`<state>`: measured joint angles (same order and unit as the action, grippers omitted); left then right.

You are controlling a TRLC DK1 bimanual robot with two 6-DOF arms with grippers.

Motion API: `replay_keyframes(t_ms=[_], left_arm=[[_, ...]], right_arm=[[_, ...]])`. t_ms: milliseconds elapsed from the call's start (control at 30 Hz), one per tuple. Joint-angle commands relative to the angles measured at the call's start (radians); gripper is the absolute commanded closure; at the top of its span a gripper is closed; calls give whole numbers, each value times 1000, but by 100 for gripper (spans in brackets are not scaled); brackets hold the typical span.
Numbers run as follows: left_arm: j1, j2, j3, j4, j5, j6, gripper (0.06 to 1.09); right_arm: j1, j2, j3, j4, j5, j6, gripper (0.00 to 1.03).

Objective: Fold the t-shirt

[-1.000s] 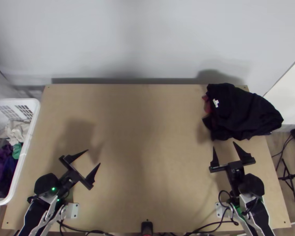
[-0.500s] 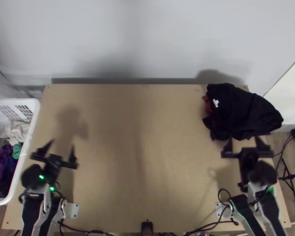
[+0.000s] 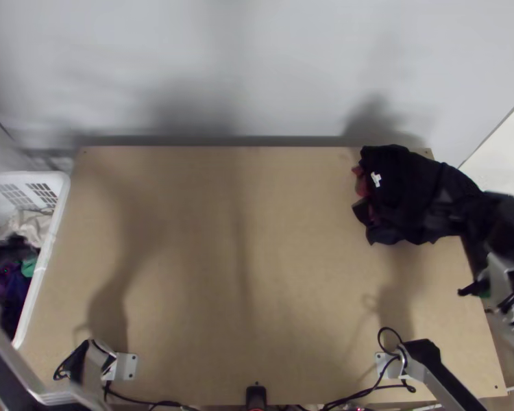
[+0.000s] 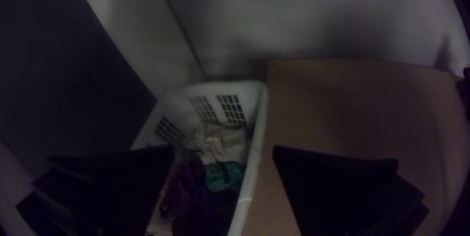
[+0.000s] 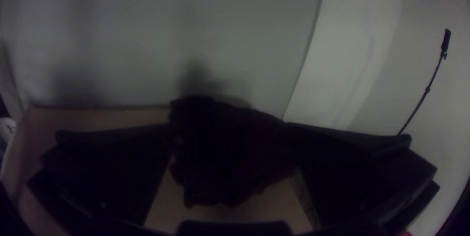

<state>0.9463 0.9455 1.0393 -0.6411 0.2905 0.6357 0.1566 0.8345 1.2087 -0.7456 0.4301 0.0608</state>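
1. From my station, I see a black heap of cloth (image 3: pixel 411 198) with a small white tag (image 3: pixel 375 179).
2. Dark red cloth (image 3: pixel 360 185) shows at its edge.
3. I see a plain light tan table (image 3: pixel 257 274).
4. My basket (image 3: pixel 54 226) is white, patterned with grids of slots.
5. Inside it, I make out cream cloth (image 4: pixel 220 143), teal-green cloth (image 4: pixel 220 175) and purple cloth (image 4: pixel 185 182).
6. The wall (image 3: pixel 257 68) looks pale grey to me.
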Motion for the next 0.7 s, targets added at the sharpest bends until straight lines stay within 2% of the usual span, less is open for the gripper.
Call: replay_keyframes(t_ms=[0, 100, 433, 533, 667], left_arm=[[217, 524, 473, -301, 90, 167, 11], [238, 636, 519, -299, 85, 243, 11], [258, 904, 541, -304, 76, 481, 11], [247, 986, 587, -275, 78, 493, 11], [215, 1145, 751, -298, 82, 495, 11]], right_arm=[[21, 127, 270, -172, -24, 65, 4], [24, 141, 330, -173, -45, 85, 4], [8, 199, 509, -245, -44, 71, 5], [4, 201, 525, -265, -44, 68, 5], [-3, 206, 545, -294, -45, 68, 5]])
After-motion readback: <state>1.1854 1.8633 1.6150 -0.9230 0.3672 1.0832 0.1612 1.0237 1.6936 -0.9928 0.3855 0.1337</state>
